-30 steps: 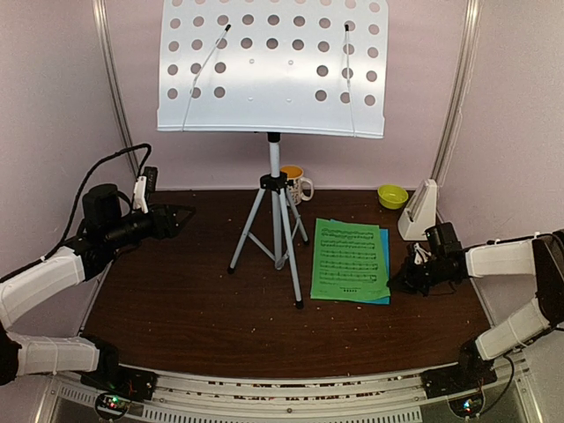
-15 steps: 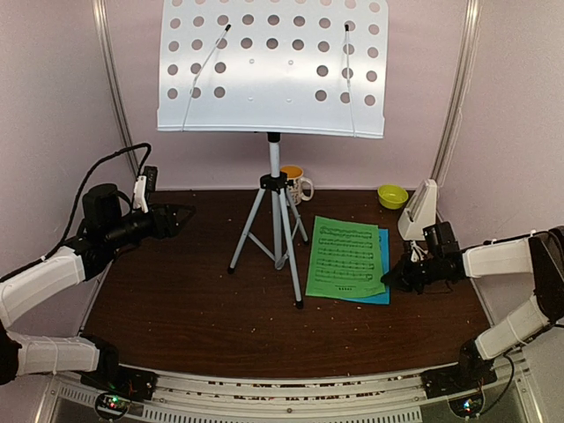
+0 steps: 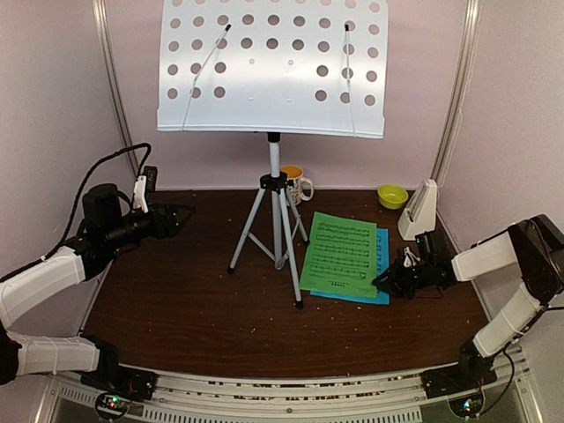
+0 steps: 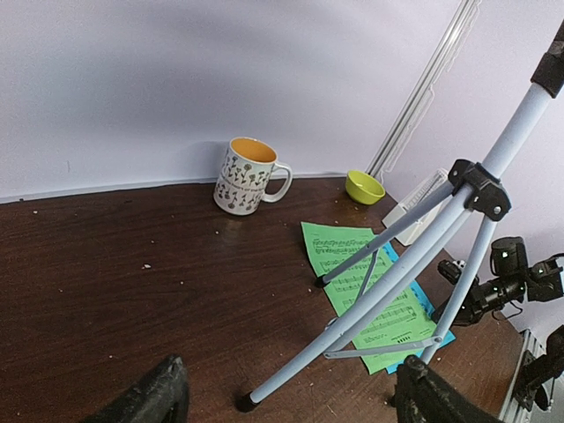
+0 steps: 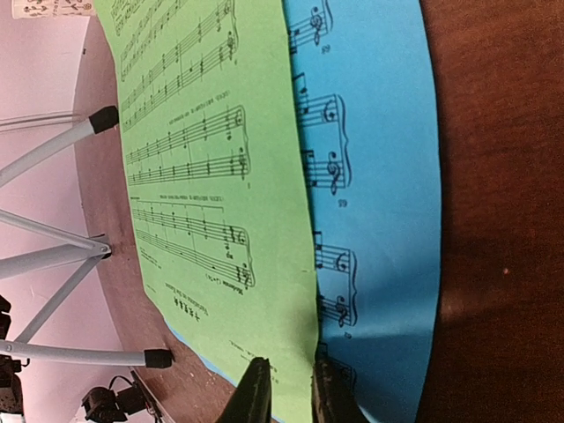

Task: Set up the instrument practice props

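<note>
Dark wooden desk [image 3: 176, 300] flecked with crumbs [image 4: 145, 266], blue sheet [image 5: 379, 176] laid flat at the right claw [image 5: 289, 379] tips, green sheet [image 5: 203, 132] overlaid, tripod [image 3: 278, 229] stood beyond, mug [image 3: 298, 183] and bowl [image 3: 392, 196] set farther off.

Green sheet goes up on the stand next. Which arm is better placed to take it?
Right. The right gripper is at the edge of the green sheet, jaws narrowly parted around it. The left gripper hangs open far to the left, with the tripod standing between it and the sheet.

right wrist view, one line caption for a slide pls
Right hand straddling the edge of the green music sheet, blue music sheet beneath, tripod legs alongside
</note>
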Robot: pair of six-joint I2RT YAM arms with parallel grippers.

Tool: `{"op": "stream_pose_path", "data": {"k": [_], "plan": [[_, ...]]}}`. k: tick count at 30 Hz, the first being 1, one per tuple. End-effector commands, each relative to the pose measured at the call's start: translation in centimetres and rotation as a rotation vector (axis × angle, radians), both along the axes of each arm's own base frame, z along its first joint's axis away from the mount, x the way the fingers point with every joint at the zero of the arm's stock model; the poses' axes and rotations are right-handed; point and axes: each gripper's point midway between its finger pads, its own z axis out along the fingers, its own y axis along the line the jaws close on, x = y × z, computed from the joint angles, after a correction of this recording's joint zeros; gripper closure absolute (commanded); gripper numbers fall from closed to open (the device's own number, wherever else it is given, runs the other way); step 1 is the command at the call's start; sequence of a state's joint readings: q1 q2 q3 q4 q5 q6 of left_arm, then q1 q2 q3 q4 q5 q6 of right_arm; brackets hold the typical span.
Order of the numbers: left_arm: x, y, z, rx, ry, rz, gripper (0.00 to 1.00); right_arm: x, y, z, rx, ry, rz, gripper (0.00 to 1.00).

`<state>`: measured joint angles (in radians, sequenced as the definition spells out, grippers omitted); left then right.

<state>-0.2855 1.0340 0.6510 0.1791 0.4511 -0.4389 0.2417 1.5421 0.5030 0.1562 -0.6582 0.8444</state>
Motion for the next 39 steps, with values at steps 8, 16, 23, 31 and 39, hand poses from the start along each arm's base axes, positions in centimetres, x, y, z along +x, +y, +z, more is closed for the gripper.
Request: {"op": "stream_pose_path", "data": {"k": [8,16,23,31,39], "plan": [[-0.2,-0.3,2.6,-0.024,-0.079,-0.013,0.17,1.4,1.4,1.1,0.124,-0.05,-0.068,0.79],[-0.2,-0.3,2.8,-0.025,-0.086,-0.014,0.17,1.9,1.9,2.0,0.178,-0.079,-0.094,0.82],[-0.2,-0.3,2.8,-0.024,-0.085,-0.013,0.17,2.5,2.7,3.2,0.235,-0.122,-0.089,0.67],[-0.2,-0.3,2.9,-0.021,-0.088,-0.013,0.17,3.0,3.1,3.3,0.233,-0.152,-0.084,0.56],[-0.4,-0.2,3.6,-0.011,-0.104,-0.014,0.17,3.3,2.0,2.2,0.087,-0.113,-0.095,0.93]]}}
